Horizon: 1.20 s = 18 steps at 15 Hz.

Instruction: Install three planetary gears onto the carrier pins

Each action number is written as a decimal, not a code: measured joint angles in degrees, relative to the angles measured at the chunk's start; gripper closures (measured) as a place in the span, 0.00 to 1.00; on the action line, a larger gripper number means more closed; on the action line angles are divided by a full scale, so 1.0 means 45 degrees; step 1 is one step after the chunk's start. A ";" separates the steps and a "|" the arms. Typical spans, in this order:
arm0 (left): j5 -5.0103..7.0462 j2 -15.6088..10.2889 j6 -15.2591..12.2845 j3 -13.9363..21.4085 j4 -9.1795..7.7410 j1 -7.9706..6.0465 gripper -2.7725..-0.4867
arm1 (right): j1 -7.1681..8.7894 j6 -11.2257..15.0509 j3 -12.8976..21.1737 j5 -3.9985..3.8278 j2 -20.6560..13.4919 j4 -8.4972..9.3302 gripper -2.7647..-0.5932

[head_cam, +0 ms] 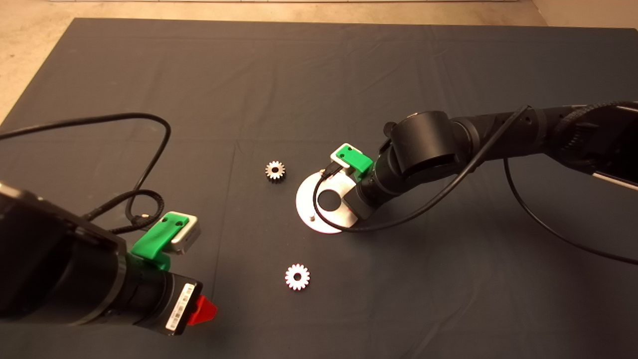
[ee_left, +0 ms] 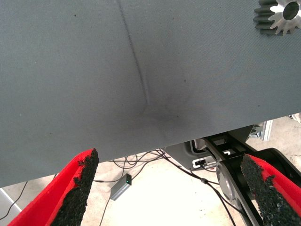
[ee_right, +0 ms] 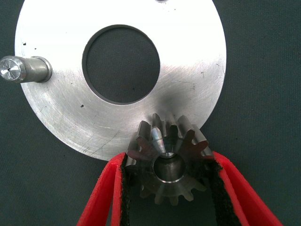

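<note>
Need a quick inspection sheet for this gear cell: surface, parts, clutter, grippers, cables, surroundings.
Surface: dark grey cloth mat, creased.
Job's things: flat round silver disc with central hole; one upright silver pin clearly seen. Two small silvery spur gears lie loose on the mat; a third gear is held.
Clutter: nothing seen.
Grippers: right gripper shut on the third gear at the disc's rim; left gripper open, parked at the mat's near left.
Cables: black cables loop over the mat on both sides.
Surroundings: beige floor; loose cables under the table edge.
</note>
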 joint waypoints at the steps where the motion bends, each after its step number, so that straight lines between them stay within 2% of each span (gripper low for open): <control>1: 0.0000 0.0000 0.0000 0.0000 0.0000 0.0005 0.26 | 0.0000 0.0000 -0.0022 0.0008 0.0001 0.0000 0.85; 6: 0.0001 0.0000 0.0000 0.0000 0.0000 0.0001 0.26 | -0.0141 -0.0011 -0.0127 0.0027 -0.0004 -0.0003 0.84; 18: 0.0000 0.0000 0.0000 0.0000 0.0000 0.0000 0.26 | -0.0141 -0.0043 -0.0127 0.0033 -0.0004 -0.0003 0.83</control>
